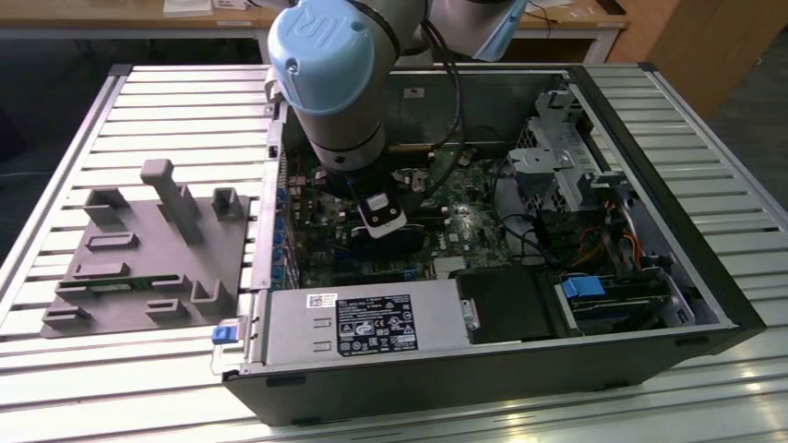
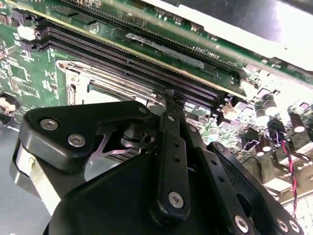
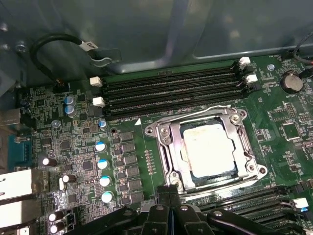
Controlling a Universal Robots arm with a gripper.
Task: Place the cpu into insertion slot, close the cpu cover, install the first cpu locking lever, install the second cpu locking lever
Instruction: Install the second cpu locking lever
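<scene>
The open dark-grey metal computer case [image 1: 689,277] lies on a slatted white table [image 1: 74,157], with a grey moulded parts tray [image 1: 136,249] at the exterior view's left. Inside, the green circuit board [image 3: 73,147] carries long black memory slots [image 3: 171,88]. The thin silvery cpu cover [image 3: 168,147] lies shut around the dull silver-grey square cpu [image 3: 208,149], which sits in the insertion slot (its dark socket rim [image 3: 234,169] just shows). The black gripper [image 3: 169,192] hovers at the cover's edge, fingertips pressed together, holding nothing.
</scene>
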